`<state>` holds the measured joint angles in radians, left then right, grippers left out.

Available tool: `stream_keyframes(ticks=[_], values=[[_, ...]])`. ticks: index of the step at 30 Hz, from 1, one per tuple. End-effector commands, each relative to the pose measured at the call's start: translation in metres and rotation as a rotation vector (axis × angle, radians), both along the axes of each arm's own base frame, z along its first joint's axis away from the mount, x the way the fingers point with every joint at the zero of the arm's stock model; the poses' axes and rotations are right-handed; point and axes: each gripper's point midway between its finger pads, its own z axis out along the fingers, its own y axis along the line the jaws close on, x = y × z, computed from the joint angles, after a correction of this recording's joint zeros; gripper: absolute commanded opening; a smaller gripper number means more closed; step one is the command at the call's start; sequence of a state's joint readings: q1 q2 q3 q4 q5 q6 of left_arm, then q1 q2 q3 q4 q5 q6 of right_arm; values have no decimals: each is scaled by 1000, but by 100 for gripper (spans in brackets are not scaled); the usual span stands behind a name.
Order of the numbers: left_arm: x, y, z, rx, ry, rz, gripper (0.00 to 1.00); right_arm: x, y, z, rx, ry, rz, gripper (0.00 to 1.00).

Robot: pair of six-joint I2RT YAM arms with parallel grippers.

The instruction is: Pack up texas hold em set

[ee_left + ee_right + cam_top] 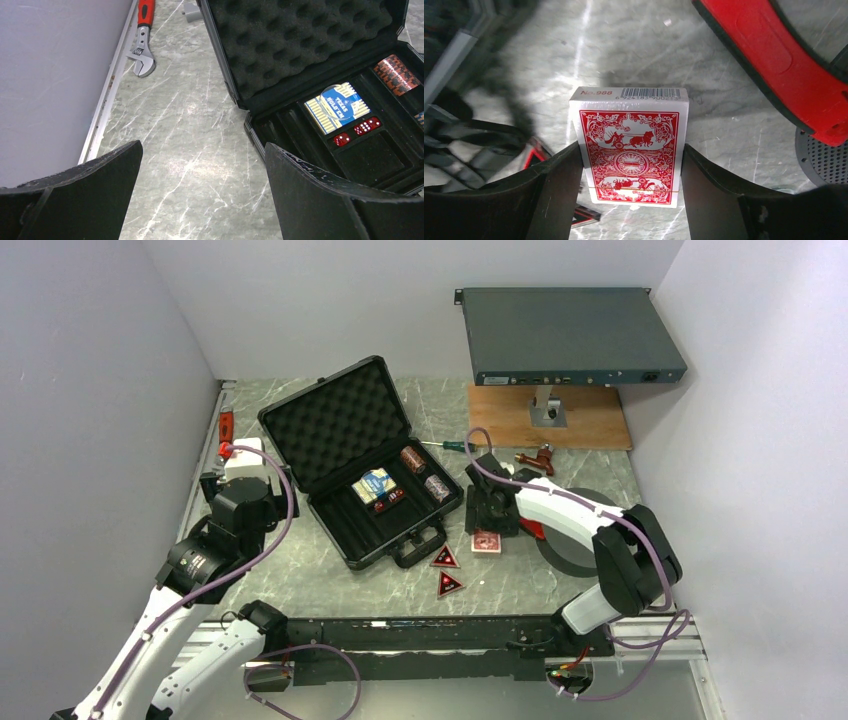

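The black briefcase (345, 425) lies open at the table's middle, its foam lid (300, 40) tipped back. Its tray holds a blue card deck (373, 485) (337, 107), red dice (367, 126) and two chip rolls (413, 459) (397, 74). Two red-black triangular tokens (445, 558) lie on the table in front of the case. Right of the handle is a red card deck (486, 541) (630, 150). My right gripper (490, 523) (630, 147) is shut on it, a finger against each long side. My left gripper (238, 475) (202, 150) hangs open over bare table left of the case.
A red-handled wrench (144, 50) (226, 425) lies by the left wall rail. A grey rack-mount box (570, 335) stands on a wooden board (590, 425) at the back right. A black round disc (575, 535) and a red-handled tool (774, 60) sit by my right arm. A screwdriver (450, 445) lies right of the case.
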<state>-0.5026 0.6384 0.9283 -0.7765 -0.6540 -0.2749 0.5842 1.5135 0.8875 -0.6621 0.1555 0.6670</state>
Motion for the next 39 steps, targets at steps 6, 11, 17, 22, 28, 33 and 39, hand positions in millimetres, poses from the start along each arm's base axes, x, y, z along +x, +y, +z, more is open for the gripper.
stream_keyframes(ticks=[6, 11, 17, 22, 28, 33, 39], values=[[0, 1, 6, -15, -24, 5, 99, 38, 19, 69, 67, -153, -22, 0], [-2, 2, 7, -19, -25, 8, 99, 55, 35, 105, 151, -232, -51, 0], [-3, 2, 8, -24, -28, 7, 98, 73, 55, 137, 242, -271, -129, 0], [-2, 2, 7, -25, -23, 5, 98, 86, 83, 162, 326, -291, -219, 0], [-3, 2, 7, -27, -25, 5, 98, 93, 116, 180, 372, -253, -295, 0], [-3, 3, 7, -27, -27, 13, 98, 89, 144, 165, 420, -164, -421, 0], [-4, 4, 7, -28, -28, 13, 98, 86, 174, 153, 438, -69, -442, 0]])
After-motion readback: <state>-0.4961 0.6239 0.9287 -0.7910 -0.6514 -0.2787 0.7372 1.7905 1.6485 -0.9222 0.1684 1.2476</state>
